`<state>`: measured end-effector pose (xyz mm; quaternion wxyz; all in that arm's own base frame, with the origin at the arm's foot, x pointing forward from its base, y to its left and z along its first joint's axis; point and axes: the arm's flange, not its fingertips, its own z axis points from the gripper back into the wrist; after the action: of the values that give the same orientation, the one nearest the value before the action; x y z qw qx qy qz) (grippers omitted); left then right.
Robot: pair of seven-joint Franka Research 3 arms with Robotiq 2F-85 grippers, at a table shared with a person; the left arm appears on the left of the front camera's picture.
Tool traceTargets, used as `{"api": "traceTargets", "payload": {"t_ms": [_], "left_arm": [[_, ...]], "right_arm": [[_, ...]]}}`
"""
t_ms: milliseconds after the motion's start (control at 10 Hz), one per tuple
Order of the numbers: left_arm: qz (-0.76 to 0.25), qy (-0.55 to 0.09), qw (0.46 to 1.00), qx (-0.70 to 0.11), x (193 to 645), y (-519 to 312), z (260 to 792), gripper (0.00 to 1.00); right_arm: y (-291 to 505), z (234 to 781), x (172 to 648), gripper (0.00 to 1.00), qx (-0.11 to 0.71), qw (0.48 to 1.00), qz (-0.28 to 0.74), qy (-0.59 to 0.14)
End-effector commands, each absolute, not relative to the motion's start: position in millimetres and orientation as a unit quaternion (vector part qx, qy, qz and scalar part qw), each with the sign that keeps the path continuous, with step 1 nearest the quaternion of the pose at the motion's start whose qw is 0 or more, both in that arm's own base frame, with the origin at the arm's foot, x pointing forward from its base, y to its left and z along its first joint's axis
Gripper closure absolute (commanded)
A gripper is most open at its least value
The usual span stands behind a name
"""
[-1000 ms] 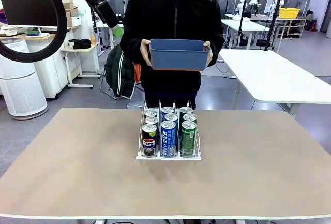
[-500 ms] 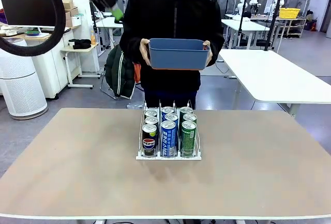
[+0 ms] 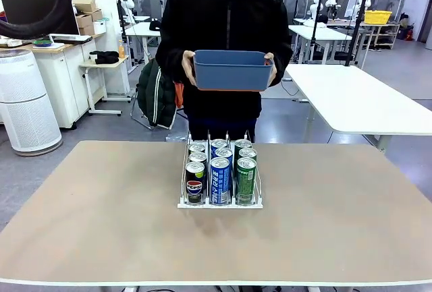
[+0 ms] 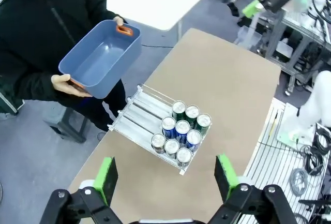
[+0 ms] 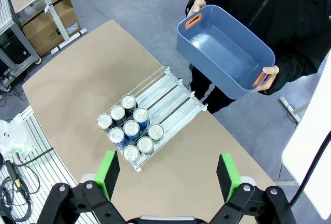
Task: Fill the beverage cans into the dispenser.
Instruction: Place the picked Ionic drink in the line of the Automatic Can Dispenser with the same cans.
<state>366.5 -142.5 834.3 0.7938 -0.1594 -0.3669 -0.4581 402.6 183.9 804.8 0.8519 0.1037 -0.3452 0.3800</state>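
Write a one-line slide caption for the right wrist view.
Open right pincer high above nine beverage cans in the white dispenser; person holds an empty blue bin.

floor (image 3: 115, 130): grey | white tables (image 3: 358, 96) | air purifier (image 3: 27, 103) left | yellow crate (image 3: 377, 17)

In the front view the front row of tall slim beverage cans (image 3: 221, 179) hides the lower bodies of the cans behind. The white wire-divided dispenser rack (image 3: 219, 203) shows little of its lanes there. The person's hands (image 3: 188, 67) are partly covered by the blue rectangular plastic bin (image 3: 231, 71). The white lettering on the cans is too small to read. The beige tabletop (image 3: 101, 224) is cut off at the left and right edges.
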Motion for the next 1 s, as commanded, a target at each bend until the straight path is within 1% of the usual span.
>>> {"api": "traceTargets", "payload": {"t_ms": [0, 400, 900], "left_arm": [[-0.506, -0.335, 0.778, -0.164, 379, -134, 841, 0.00], [-0.524, -0.328, 0.771, -0.151, 376, -144, 833, 0.00], [-0.511, -0.341, 0.775, -0.150, 375, -144, 833, 0.00]], "right_arm": [[184, 805, 402, 0.00, 0.105, 0.852, 0.379, -0.344], [184, 805, 402, 0.00, 0.105, 0.852, 0.379, -0.344], [184, 805, 402, 0.00, 0.105, 0.852, 0.379, -0.344]]}}
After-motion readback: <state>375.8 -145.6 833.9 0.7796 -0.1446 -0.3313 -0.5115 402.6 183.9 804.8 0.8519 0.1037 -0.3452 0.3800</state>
